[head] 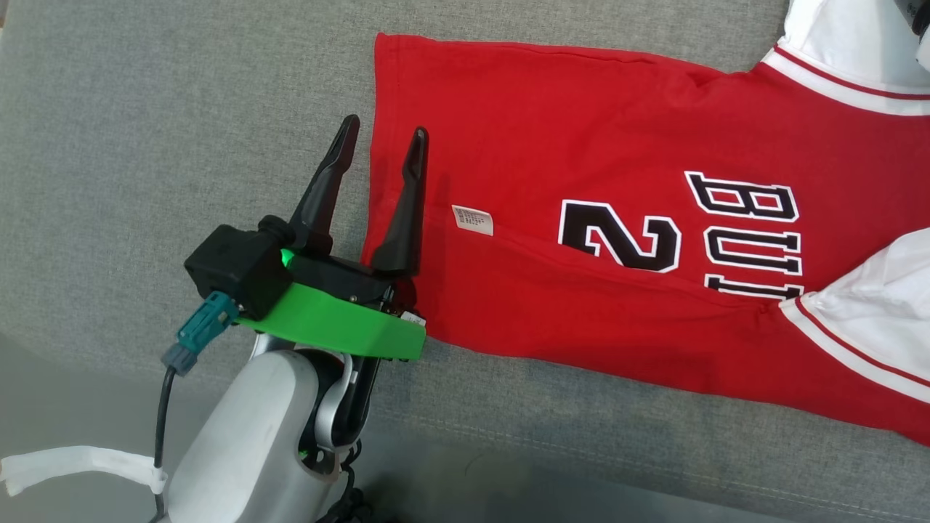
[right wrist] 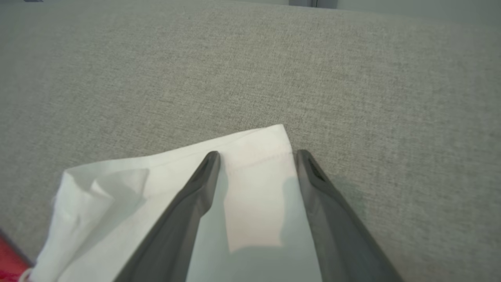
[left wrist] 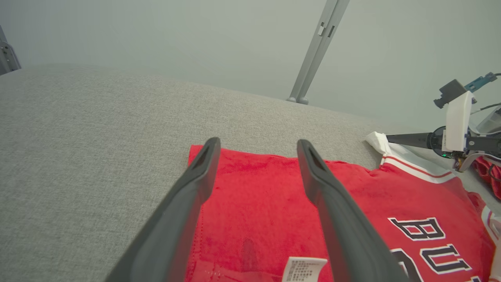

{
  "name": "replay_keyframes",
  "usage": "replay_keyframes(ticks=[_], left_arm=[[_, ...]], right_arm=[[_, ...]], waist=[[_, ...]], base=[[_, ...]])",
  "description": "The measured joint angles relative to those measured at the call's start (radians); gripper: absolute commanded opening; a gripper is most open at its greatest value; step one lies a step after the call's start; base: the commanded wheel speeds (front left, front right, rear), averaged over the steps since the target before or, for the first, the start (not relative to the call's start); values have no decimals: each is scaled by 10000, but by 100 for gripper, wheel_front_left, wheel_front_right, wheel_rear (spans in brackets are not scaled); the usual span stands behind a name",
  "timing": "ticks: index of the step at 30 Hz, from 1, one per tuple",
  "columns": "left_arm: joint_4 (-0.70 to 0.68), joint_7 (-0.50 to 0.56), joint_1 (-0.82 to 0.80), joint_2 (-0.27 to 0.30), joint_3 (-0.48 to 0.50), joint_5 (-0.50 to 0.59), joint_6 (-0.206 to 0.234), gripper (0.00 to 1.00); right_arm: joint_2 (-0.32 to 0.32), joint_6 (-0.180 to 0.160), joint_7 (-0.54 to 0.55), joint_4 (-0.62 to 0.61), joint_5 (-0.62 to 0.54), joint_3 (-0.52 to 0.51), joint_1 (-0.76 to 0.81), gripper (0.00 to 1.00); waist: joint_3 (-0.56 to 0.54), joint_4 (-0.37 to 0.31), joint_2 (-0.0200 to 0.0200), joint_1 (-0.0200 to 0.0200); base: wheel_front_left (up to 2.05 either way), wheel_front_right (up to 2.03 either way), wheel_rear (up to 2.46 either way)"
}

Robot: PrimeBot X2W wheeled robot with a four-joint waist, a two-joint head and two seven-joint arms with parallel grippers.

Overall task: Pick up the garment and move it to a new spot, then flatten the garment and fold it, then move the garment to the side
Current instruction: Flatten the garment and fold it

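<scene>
The garment [head: 581,145] is a red jersey with white sleeves and black-and-white lettering, lying spread on a grey fabric surface [head: 145,145]. My left gripper [head: 385,127] is open at its bottom hem, one finger over the red cloth and the other just off its edge. From the left wrist, the open fingers [left wrist: 257,143] straddle red cloth just beside the hem corner of the garment [left wrist: 254,196]. At the far end my right gripper [right wrist: 257,153] is open over a white sleeve [right wrist: 254,172], near that sleeve's corner. The left wrist view shows the right gripper [left wrist: 407,139] side-on above that sleeve.
A white care label [head: 472,219] lies on the red cloth by the left fingers. The grey surface's front edge with its seam [head: 581,450] runs below the jersey. A metal post [left wrist: 317,51] stands behind the surface. Bare grey fabric lies left of the garment.
</scene>
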Motion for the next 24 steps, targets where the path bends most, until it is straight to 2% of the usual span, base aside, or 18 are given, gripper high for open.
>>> replay_keyframes(ticks=[9, 12, 14, 18, 20, 21, 24], left_arm=[[94, -65, -15, -38, -58, -25, 0, 100], [125, -86, -22, -46, -63, -25, 0, 100], [155, -94, -25, -50, -54, -27, 0, 100], [267, -173, -26, -58, 35, -27, 4, 100], [311, -174, -26, -58, 48, -25, 4, 100], [351, -176, -26, -59, 50, -25, 4, 100], [407, -184, -26, -61, 67, -25, 4, 100]], right_arm=[[-75, 88, -98, 692, -291, 86, -510, 98], [-10, 105, -96, 884, -291, 125, -642, 80], [38, 182, -94, 965, -314, 199, -692, 49], [263, 364, -82, 1139, -428, 472, -818, 34], [362, 437, -82, 1223, -449, 558, -830, 14], [408, 491, -90, 1273, -502, 648, -852, 0], [472, 531, -167, 1400, -583, 681, -897, 0]], waist=[[100, 118, 0, -1], [108, 149, 0, -1], [100, 154, 0, -1], [30, 86, 0, -1], [-25, 27, 0, 0], [-85, -37, 0, -1], [-176, -144, 0, -1]], base=[[0, 0, 0], [0, 0, 0], [0, 0, 0], [0, 0, 0], [0, 0, 0], [0, 0, 0], [0, 0, 0]])
